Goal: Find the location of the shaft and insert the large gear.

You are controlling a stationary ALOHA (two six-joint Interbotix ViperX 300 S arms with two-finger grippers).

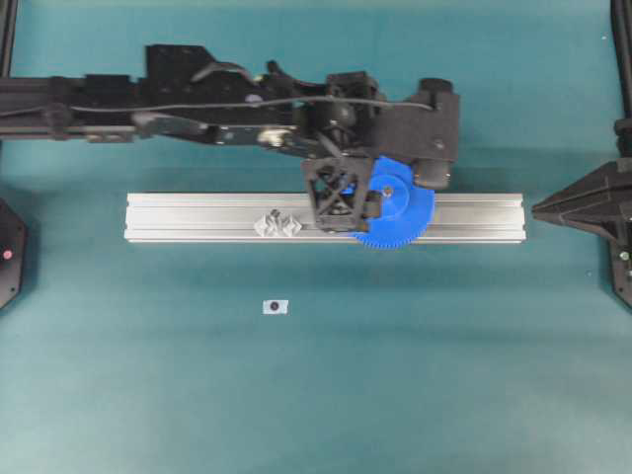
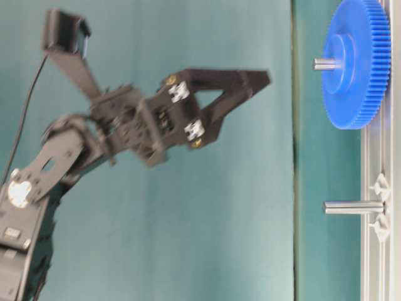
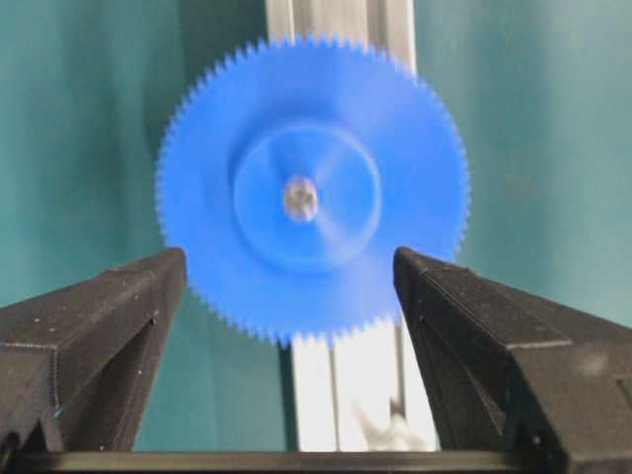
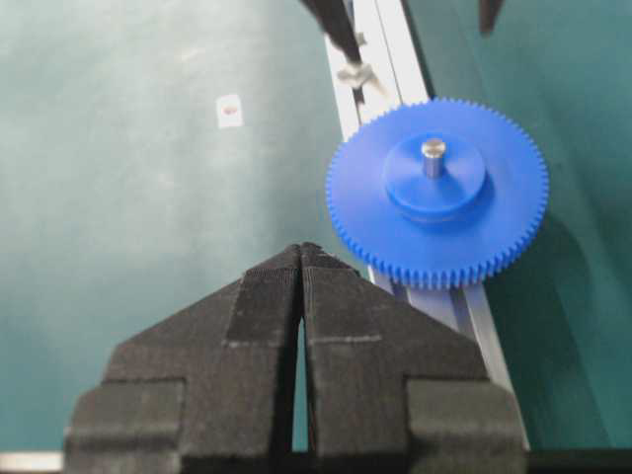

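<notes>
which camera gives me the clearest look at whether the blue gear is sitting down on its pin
The table-level view: it shows the large gear side-on against the rail, the shaft poking through its hub. The right wrist view shows this obliquely, the left wrist view only the pin's tip, and overhead the left gripper partly covers it.

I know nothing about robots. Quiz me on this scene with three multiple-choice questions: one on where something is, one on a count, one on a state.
1. Where is the large gear?
A. on the green mat
B. on a pin over the rail
C. between claws

2. How many upright pins show in the table-level view?
A. one
B. two
C. four

3. The left gripper is:
A. open, holding nothing
B. shut on the gear
C. out of view

Answers: B, a pin tip pokes through its hub; B, one through the gear, one bare shaft; A, fingers spread clear of the gear.
</notes>
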